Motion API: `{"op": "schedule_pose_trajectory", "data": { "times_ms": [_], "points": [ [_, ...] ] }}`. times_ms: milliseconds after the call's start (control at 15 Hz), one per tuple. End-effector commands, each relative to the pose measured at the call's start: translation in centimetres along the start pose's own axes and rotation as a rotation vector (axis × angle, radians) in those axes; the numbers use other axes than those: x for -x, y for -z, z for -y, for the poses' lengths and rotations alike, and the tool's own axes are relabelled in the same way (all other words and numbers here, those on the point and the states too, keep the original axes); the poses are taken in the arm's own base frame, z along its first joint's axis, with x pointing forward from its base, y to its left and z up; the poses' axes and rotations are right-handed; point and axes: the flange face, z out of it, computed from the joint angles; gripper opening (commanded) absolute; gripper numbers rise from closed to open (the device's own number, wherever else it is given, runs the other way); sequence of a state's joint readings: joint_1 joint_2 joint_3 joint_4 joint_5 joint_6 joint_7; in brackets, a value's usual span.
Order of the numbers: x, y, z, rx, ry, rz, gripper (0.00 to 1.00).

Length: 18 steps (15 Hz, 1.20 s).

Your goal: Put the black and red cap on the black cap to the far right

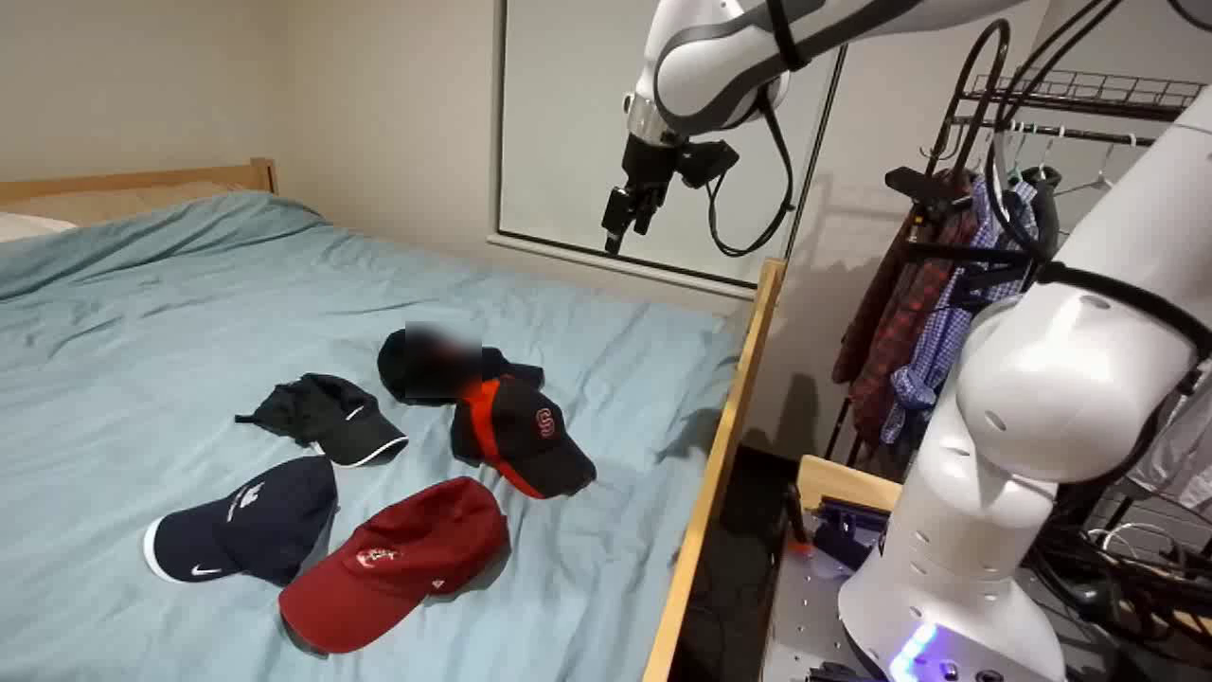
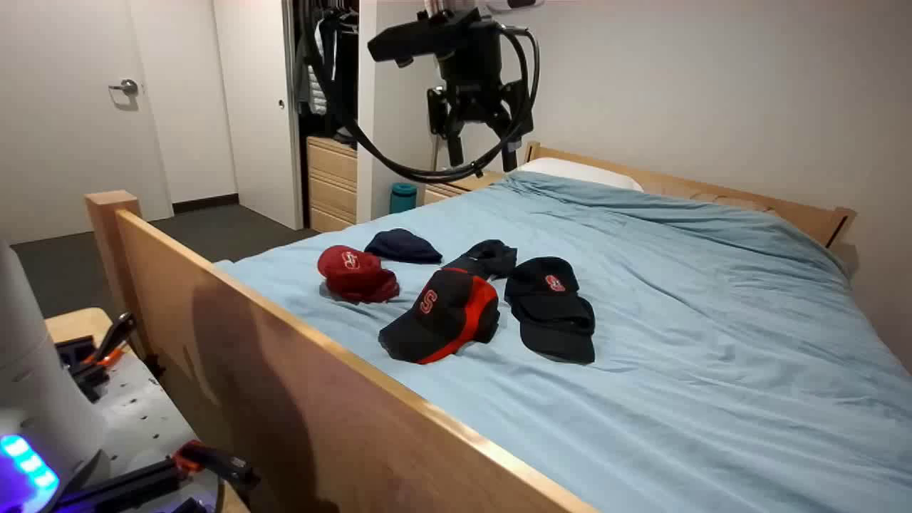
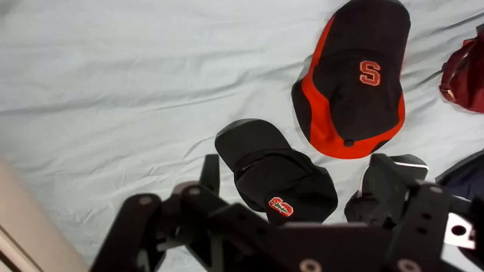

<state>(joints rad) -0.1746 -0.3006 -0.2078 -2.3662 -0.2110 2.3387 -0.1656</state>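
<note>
The black and red cap (image 1: 486,423) lies on the bed with a red S on its front; it also shows in an exterior view (image 2: 445,313) and the wrist view (image 3: 355,94). Beside it lies the black cap (image 2: 559,342), whose brim shows in the wrist view (image 3: 249,141). A black cap with a red S emblem (image 2: 545,274) appears stacked over it, hiding most of its crown. A blurred patch covers part of both in an exterior view (image 1: 523,375). My gripper (image 2: 482,153) is open and empty, high above the bed, fingers pointing down.
A dark-red cap (image 1: 407,559), a navy cap (image 1: 251,521) and a black cap with white trim (image 1: 341,417) lie on the blue bed cover (image 1: 606,379). The wooden bed rail (image 2: 342,356) stands between the robot base and the caps.
</note>
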Motion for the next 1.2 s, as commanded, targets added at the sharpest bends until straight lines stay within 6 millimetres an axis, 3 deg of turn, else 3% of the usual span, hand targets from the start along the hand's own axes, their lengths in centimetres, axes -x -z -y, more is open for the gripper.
{"op": "schedule_pose_trajectory", "data": {
  "times_ms": [0, 333, 600, 1000, 1067, 1133],
  "points": [
    [0.0, 0.0, 0.0, 0.0, 0.0, 0.001, 1.0],
    [0.3, -4.4, 0.9, -0.052, -0.194, 0.007, 1.0],
    [0.6, -10.0, 2.4, -0.049, -0.32, -0.013, 1.0],
    [0.2, -19.6, 6.9, -0.061, -0.351, 0.012, 1.0],
    [-0.2, -20.1, 7.5, -0.062, -0.337, -0.001, 1.0],
    [0.9, -18.8, 6.6, -0.055, -0.321, 0.016, 1.0]
  ]
}}
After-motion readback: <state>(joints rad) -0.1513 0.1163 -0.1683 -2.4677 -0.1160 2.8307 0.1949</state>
